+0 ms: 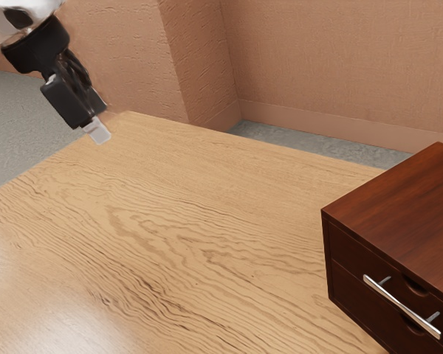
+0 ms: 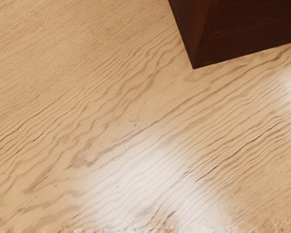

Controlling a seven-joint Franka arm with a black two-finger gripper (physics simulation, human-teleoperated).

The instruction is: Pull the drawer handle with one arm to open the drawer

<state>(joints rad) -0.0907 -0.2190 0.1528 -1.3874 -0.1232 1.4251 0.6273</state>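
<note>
A robot arm's black claw [image 1: 97,131] is hovering over the far left corner of a wooden desk [image 1: 170,221], carrying nothing; whether it is released or clenched cannot be told from this angle. Well apart from it, at the exterior view's near right, a dark wooden cabinet [image 1: 406,214] is standing on the desk, its silver drawer handle [image 1: 401,296] untouched and the drawer [image 1: 354,254] sitting flush and closed. In the wrist view, a lower corner of the cabinet is resting on the desk.

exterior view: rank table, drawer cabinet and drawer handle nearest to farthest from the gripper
1. table, its far edge by the gripper
2. drawer cabinet, at the exterior view's right
3. drawer handle, on the cabinet's front, far lower right
</note>
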